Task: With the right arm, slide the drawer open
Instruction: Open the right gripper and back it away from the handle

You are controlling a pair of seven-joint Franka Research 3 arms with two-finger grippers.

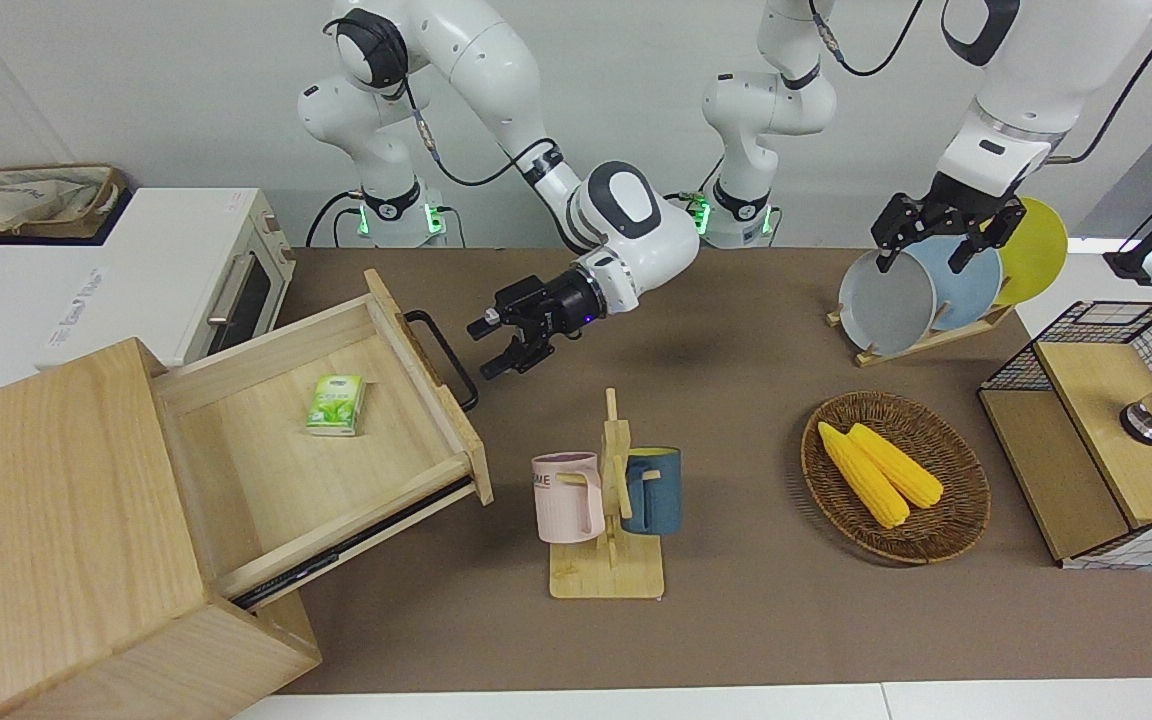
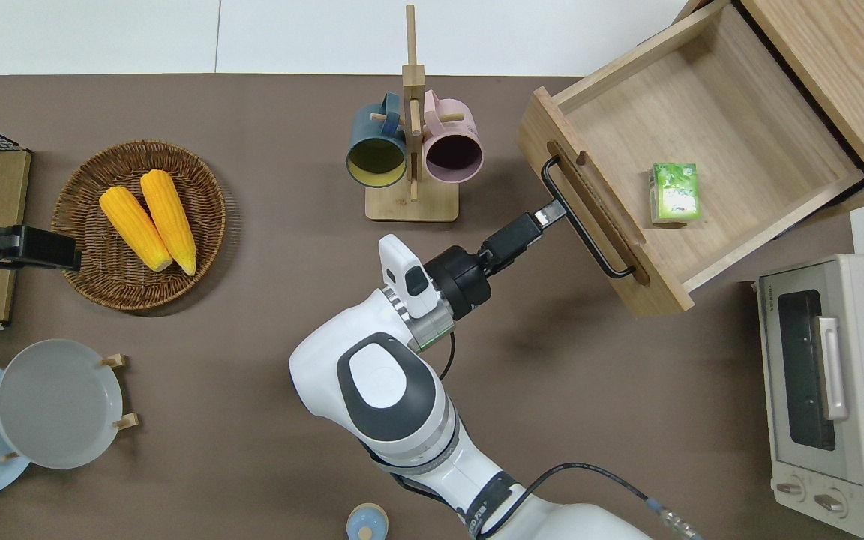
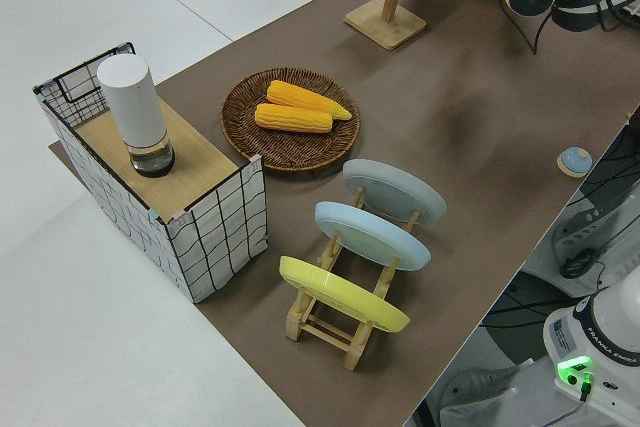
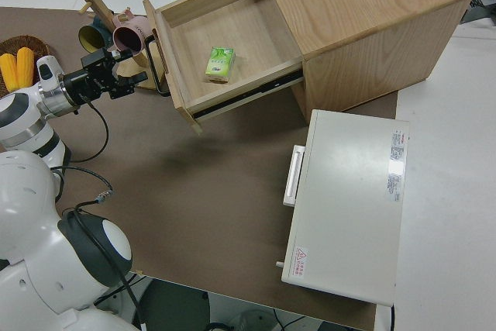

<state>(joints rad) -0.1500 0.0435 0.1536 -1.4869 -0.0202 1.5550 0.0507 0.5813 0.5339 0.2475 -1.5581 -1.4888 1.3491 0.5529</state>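
The drawer (image 1: 266,470) stands pulled far out of the pale wooden cabinet (image 1: 56,500), at the right arm's end of the table. Its black bar handle (image 1: 448,360) is free. A small green carton (image 1: 336,403) lies inside. My right gripper (image 1: 481,348) is open and empty, a short way off the handle toward the table's middle. It also shows in the overhead view (image 2: 550,212), just clear of the handle (image 2: 589,240), and in the right side view (image 4: 138,67). The left arm is parked.
A wooden mug rack (image 1: 608,500) with a pink and a blue mug stands near the drawer's front. A white toaster oven (image 1: 186,270) stands beside the cabinet. A basket of corn (image 1: 896,475), a plate rack (image 1: 921,290) and a wood-and-mesh box (image 1: 1106,430) lie toward the left arm's end.
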